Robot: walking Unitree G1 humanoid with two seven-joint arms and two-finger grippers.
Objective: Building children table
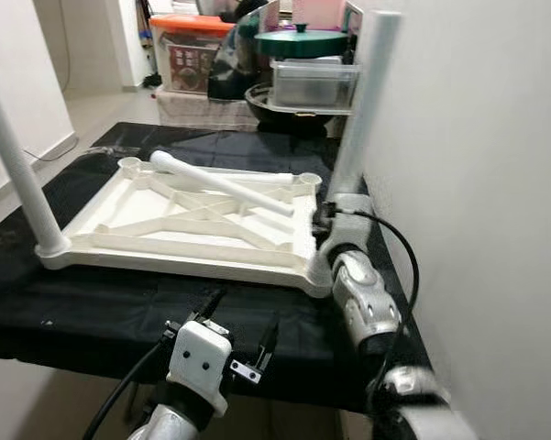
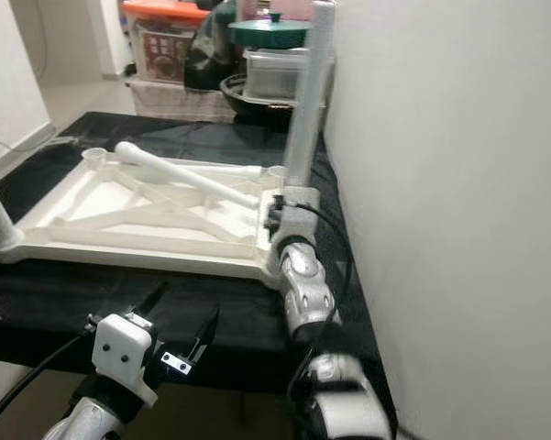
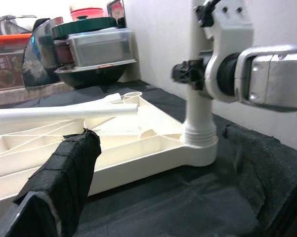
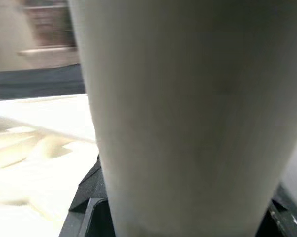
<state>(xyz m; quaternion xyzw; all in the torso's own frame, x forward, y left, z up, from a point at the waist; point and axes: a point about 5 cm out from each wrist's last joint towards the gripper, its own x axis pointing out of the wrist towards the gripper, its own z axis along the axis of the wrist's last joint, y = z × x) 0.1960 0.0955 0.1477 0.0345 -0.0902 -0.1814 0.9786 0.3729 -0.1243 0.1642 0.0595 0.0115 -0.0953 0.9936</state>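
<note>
The white children's table top (image 1: 179, 225) lies upside down on a black-covered table (image 1: 92, 312). One white leg (image 1: 18, 170) stands in its near left corner. A second leg (image 1: 365, 101) stands upright in the near right corner socket (image 3: 200, 143). My right gripper (image 1: 335, 205) is shut on this leg low down; the leg (image 4: 188, 113) sits close between its black fingers (image 4: 89, 212). A third leg (image 1: 222, 181) lies loose across the top. My left gripper (image 1: 247, 310) hangs open at the table's front edge, holding nothing, its padded fingers (image 3: 64, 177) pointing at the right corner.
A white wall (image 1: 477, 183) runs close along the right side. Behind the table stand an orange-lidded box (image 1: 191, 46), a clear lidded container (image 1: 314, 82) and a pot with a green lid (image 1: 301, 41). Bare floor (image 1: 92, 110) lies at the far left.
</note>
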